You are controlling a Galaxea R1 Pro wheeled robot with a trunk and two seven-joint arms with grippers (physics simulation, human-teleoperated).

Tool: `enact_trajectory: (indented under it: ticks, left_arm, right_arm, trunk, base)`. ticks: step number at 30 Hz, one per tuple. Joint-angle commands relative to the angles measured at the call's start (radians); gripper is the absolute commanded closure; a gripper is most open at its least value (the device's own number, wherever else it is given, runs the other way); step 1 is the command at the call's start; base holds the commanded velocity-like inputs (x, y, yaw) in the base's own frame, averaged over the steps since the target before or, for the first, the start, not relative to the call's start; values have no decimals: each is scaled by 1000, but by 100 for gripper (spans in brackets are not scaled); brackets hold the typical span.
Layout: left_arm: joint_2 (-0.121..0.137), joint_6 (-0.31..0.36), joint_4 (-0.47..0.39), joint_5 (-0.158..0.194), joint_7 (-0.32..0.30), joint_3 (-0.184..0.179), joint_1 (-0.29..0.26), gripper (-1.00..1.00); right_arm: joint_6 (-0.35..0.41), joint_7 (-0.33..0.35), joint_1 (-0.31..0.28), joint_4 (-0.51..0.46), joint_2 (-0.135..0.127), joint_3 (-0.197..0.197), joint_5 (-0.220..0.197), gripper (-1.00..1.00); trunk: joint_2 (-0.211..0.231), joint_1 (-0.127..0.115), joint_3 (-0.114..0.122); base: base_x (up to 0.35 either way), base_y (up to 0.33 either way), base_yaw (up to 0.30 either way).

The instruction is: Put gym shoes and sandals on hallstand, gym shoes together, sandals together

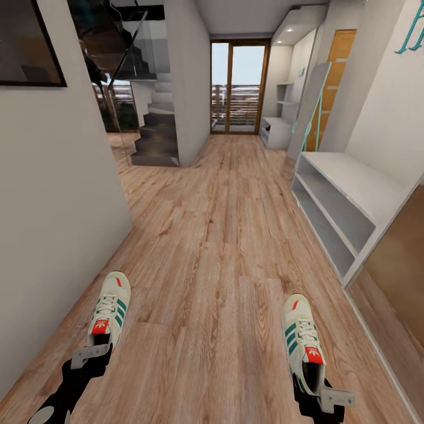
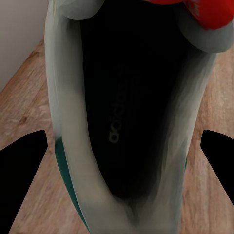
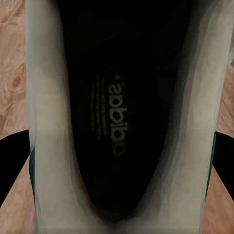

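Two cream-white gym shoes with green stripes and red tongue labels hang toe-forward over the wood-plank corridor floor point(image 1: 212, 282). My left gripper point(image 1: 93, 354) is shut on the heel of the left gym shoe point(image 1: 111, 309). The left wrist view looks into its dark opening point(image 2: 122, 112), with a black finger point(image 2: 22, 178) on each side. My right gripper point(image 1: 321, 391) is shut on the heel of the right gym shoe point(image 1: 301, 335), whose insole point(image 3: 114, 117) shows in the right wrist view. The hallstand point(image 1: 281, 115), pale with stepped shelves, stands far down the corridor on the right. The sandals are out of view.
A white bench unit point(image 1: 344, 203) with open tiers and teal script above it lines the right wall close by. A grey wall point(image 1: 53, 194) runs along the left. Stairs point(image 1: 156, 132) rise at the far left, and a glass door point(image 1: 240, 85) ends the corridor.
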Motion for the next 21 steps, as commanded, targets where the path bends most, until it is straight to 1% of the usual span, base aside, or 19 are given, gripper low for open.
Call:
enact_trajectory:
  ticks: [1,15,21]
  left_arm:
    - [-1,-6,0,-10,-7,5,-1,100]
    - [-1,-6,0,-10,-7,5,-1,100]
    - [-1,-6,0,-10,-7,5,-1,100]
  right_arm:
    - [-3,2,-1,0,1,-5,10,100]
    - [-3,2,-1,0,1,-5,10,100]
    - [-2,2,-1,0,1,-5,10,100]
  trunk:
    - [-8,4,-2]
    - [-106,57,-24]
    - [-106,57,-15]
  base:
    - [0,0,0]
    - [0,0,0]
    - [0,0,0]
